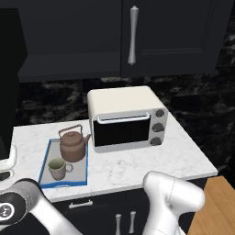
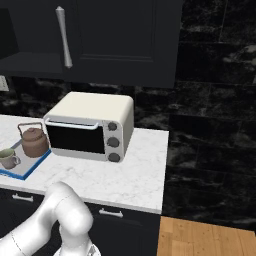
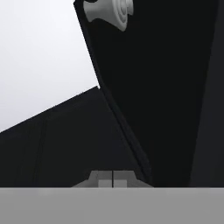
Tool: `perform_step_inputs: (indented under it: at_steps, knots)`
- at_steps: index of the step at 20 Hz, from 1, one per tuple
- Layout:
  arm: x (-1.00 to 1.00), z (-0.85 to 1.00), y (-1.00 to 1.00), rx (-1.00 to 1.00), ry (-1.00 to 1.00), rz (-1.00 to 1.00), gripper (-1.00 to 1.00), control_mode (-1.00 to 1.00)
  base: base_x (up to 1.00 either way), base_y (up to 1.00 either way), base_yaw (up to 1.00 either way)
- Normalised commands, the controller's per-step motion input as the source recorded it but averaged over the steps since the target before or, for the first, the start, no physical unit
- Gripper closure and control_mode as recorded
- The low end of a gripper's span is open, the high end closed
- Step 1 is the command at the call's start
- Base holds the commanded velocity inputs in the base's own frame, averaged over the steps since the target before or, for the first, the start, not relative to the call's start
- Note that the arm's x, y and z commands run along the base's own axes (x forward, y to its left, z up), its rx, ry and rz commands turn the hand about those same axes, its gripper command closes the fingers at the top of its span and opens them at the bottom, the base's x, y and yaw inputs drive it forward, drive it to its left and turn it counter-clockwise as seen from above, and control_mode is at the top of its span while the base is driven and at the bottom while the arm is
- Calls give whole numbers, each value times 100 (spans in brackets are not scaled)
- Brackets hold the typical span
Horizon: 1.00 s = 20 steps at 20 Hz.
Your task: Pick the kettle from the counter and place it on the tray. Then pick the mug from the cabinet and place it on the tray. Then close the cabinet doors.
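The brown kettle (image 1: 73, 144) (image 2: 33, 141) stands on the blue-rimmed tray (image 1: 44, 169) (image 2: 27, 169) at the left of the white marble counter (image 1: 137, 167) (image 2: 125, 175). The greyish mug (image 1: 57, 169) (image 2: 7, 158) sits on the tray just in front of the kettle. Above, the right cabinet door (image 1: 174, 36) (image 2: 120, 35) is closed, its silver bar handle (image 1: 132, 34) (image 2: 63, 37) upright. A dark panel (image 1: 8, 82) at the far left looks like the open left door. In the hand view my gripper (image 3: 113, 179) is shut and empty, right against a dark door's edge (image 3: 122, 127) below a silver handle end (image 3: 109, 11).
A cream toaster oven (image 1: 126, 119) (image 2: 92, 127) stands on the counter right of the tray, under the cabinet. Dark drawers with silver handles (image 1: 80, 204) (image 2: 110, 213) run below the counter. Black tiled wall lies behind, and wooden floor (image 2: 205, 235) to the right.
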Motion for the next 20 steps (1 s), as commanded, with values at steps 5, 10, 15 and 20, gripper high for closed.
perform_step_inputs:
  at_steps: [5,10,15,20]
  knots:
    - [15,0,-32,22,-19,-17,100,-100,0,0,0]
    - [21,18,-56,23,-10,-15,100,-100,0,0,0]
    - [24,35,-42,19,-7,-8,100,-100,0,0,0]
    - [16,20,-54,9,-1,-3,100,-100,0,0,0]
